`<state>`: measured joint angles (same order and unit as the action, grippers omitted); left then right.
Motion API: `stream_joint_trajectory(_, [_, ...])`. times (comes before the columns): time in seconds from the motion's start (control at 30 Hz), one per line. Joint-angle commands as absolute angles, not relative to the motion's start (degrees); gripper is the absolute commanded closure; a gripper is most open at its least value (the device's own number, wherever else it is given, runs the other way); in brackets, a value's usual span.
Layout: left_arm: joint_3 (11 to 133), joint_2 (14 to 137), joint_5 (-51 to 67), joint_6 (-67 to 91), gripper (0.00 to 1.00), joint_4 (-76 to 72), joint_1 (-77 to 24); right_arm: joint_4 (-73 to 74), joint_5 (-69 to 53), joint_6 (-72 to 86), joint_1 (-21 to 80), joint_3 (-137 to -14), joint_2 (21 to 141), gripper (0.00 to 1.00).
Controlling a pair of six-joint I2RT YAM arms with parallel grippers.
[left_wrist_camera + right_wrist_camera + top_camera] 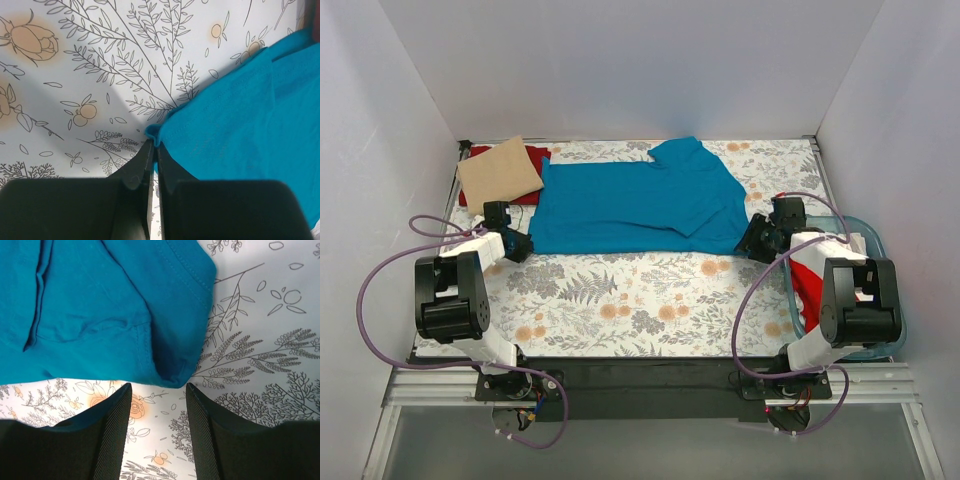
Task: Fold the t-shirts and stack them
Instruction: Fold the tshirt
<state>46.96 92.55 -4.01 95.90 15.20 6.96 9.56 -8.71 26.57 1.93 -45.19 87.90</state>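
Note:
The teal-blue t-shirt lies spread across the back half of the floral table cloth. My left gripper is at its near left corner, and in the left wrist view the gripper is shut with the teal hem pinched at the fingertips. My right gripper is open at the shirt's near right corner. In the right wrist view the gripper is apart from the teal corner, which lies just ahead of the fingertips. A folded tan-beige t-shirt lies on a red t-shirt at the back left.
A clear blue-tinted tub stands at the right edge with red t-shirts in it, partly behind my right arm. White walls close the back and both sides. The floral cloth is bare in front of the teal shirt.

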Motion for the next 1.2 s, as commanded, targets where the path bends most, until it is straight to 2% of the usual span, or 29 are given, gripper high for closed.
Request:
stream_joint_trajectory(0.0, [47.9, 93.25, -5.45, 95.1, 1.0, 16.79, 6.94, 7.12, -5.98, 26.72, 1.76, -47.11, 88.51, 0.45])
stream_joint_trajectory(0.27, [48.96, 93.34, -5.89, 94.22, 1.0, 18.02, 6.94, 6.24, -3.78, 26.89, 1.76, -48.34, 90.96, 0.47])
stream_joint_trajectory(0.57, [49.83, 93.34, -5.8, 92.82, 1.0, 18.72, 6.94, 5.97, -6.76, 25.41, 2.46, -51.06, 95.01, 0.62])
stream_joint_trajectory(0.6, [49.92, 93.25, -6.15, 92.73, 1.0, 18.98, 6.94, 6.24, -7.03, 25.14, 2.55, -51.41, 95.27, 0.73])
stream_joint_trajectory(0.73, [50.18, 92.2, -7.73, 92.02, 1.0, 20.65, 6.94, 11.59, -7.38, 23.12, 3.69, -54.84, 94.93, 0.98])
stream_joint_trajectory(0.97, [50.72, 87.99, -14.31, 90.26, 1.0, 26.8, 6.94, 17.66, -7.29, 20.92, 3.69, -51.42, 85.0, 0.99])
stream_joint_trajectory(1.17, [45.63, 79.47, -18.8, 90.09, 1.0, 31.46, 7.47, 22.75, -7.9, 21.35, 3.6, -41.6, 72.45, 0.99])
